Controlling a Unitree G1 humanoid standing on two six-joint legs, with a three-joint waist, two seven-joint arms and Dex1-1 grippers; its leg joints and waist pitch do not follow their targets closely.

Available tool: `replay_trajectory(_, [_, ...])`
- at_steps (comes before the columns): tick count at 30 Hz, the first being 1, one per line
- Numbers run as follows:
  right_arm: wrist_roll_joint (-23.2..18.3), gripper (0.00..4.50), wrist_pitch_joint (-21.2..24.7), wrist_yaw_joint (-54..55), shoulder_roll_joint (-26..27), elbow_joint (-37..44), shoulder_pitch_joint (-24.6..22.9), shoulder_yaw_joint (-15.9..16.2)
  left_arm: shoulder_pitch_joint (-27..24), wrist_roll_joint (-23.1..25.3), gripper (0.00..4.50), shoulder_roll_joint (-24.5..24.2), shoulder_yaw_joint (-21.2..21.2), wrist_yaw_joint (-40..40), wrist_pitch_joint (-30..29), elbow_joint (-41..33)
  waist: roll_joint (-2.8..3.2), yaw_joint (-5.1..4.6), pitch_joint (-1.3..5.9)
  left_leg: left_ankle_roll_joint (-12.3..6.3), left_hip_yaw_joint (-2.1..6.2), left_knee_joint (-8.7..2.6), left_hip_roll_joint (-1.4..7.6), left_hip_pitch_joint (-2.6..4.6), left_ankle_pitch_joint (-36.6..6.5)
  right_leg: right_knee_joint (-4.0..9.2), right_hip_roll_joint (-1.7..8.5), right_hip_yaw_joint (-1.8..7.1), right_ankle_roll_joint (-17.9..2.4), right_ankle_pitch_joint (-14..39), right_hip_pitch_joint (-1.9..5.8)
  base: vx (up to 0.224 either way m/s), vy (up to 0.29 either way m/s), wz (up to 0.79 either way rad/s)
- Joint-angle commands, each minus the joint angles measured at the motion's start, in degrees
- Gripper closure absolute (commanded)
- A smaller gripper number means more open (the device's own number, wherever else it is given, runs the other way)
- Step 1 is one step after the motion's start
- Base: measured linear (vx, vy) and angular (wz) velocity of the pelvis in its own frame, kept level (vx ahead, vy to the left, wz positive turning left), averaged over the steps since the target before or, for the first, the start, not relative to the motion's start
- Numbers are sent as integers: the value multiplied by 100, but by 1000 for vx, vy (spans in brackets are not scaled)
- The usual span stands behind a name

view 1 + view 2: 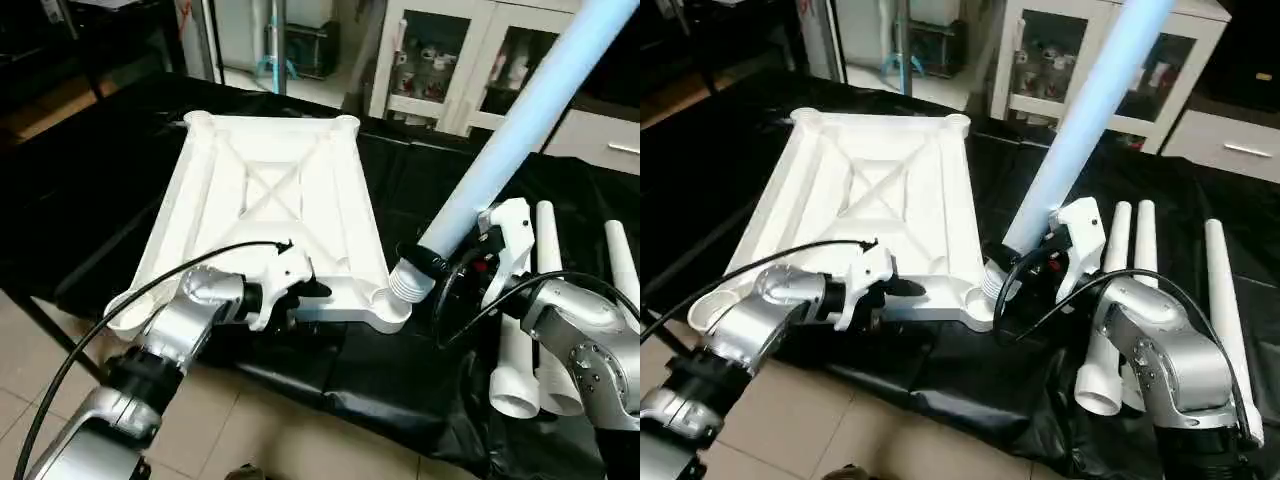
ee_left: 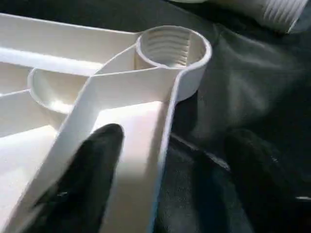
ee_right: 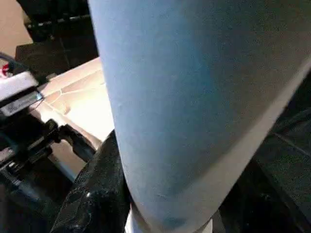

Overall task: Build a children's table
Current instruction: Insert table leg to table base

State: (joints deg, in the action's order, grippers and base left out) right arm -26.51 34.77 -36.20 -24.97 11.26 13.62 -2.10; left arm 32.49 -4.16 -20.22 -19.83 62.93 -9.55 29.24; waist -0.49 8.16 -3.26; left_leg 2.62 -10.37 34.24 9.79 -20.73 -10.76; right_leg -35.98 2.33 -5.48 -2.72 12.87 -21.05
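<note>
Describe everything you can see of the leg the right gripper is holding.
The held leg is a long white tapered tube of smooth plastic, looking pale blue in this light. It slants upward and away to the right, out of the picture's top. Its lower end carries a ribbed threaded collar, which sits right at the near right corner socket of the upside-down table top; whether it has entered the socket is unclear. The right gripper is shut on the leg just above the collar.

Top [image 1: 270, 200] upside down on worktop [image 1: 400, 370]; one leg [image 1: 500, 150] tilted at its near right corner; spare legs [image 1: 1140, 260] lying right.
</note>
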Motion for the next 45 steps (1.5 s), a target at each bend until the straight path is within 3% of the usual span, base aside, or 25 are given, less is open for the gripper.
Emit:
replay_trajectory(1, [-14,264,60,-19,-38,191,67,5,135,43,120,52,4,-20,66,195,-28,-8,379,-212,194,-378,455,79,-631,493,788,457,-669,689,232,0,0,0])
replay_trajectory(5, [44,264,61,-9,-46,177,77,77,309,-54,149,177,81,101,114,477,-24,0,386,-178,199,-382,474,76,-660,485,810,450,-697,683,235,0,0,0])
replay_trajectory(10, [81,264,115,4,-85,231,79,181,521,301,181,144,-190,266,363,923,2,-1,390,-197,205,-379,468,68,-618,480,815,451,-677,563,243,0,0,0])
replay_trajectory(12, [78,264,129,6,-92,221,103,184,550,382,206,117,-265,351,373,998,-20,-6,389,-196,203,-384,478,72,-636,485,822,451,-699,543,244,0,0,0])
replay_trajectory(15, [97,264,121,12,-96,166,146,184,579,469,218,109,-311,333,430,1102,-23,-3,386,-186,198,-381,473,71,-656,486,829,452,-702,646,244,0,0,0])
replay_trajectory(17, [131,264,102,15,-101,113,192,215,625,596,252,107,-363,296,488,1226,-22,-4,376,-172,201,-386,473,75,-700,501,823,451,-683,750,238,0,0,0])
replay_trajectory(20, [154,264,80,16,-100,60,235,265,671,688,254,126,-425,368,433,1297,-18,-4,366,-143,199,-391,473,83,-786,527,834,453,-664,960,236,0,0,0])
replay_trajectory(22, [173,264,75,43,-84,41,250,276,697,744,291,150,-468,361,420,1323,-11,0,365,-125,203,-395,476,82,-807,537,838,456,-645,1051,236,0,0,0])
replay_trajectory(27, [185,264,116,94,-30,68,241,292,732,919,311,182,-609,307,394,1405,-19,2,361,-114,202,-402,480,88,-841,545,848,459,-629,1140,231,0,0,0])
replay_trajectory(35, [188,264,146,115,-18,57,160,303,627,1168,380,188,-710,125,326,1441,-59,-8,352,-164,187,-403,466,87,-840,566,841,451,-560,1349,218,0,0,0])
replay_trajectory(41, [135,264,59,129,103,-75,172,245,361,1001,423,297,-508,-108,563,1374,-18,-20,330,-83,179,-433,476,113,-1175,619,856,440,-518,1817,175,0,0,0])
replay_trajectory(43, [129,264,55,108,108,-102,178,248,294,994,442,293,-498,-103,550,1310,-60,-54,329,-77,195,-464,468,65,-1193,607,844,416,-451,1886,212,0,0,0])
replay_trajectory(45, [159,264,97,13,44,-243,233,300,1,855,442,264,-469,93,511,942,-89,-75,339,-81,188,-461,477,75,-1167,607,875,426,-440,1910,191,0,0,0])
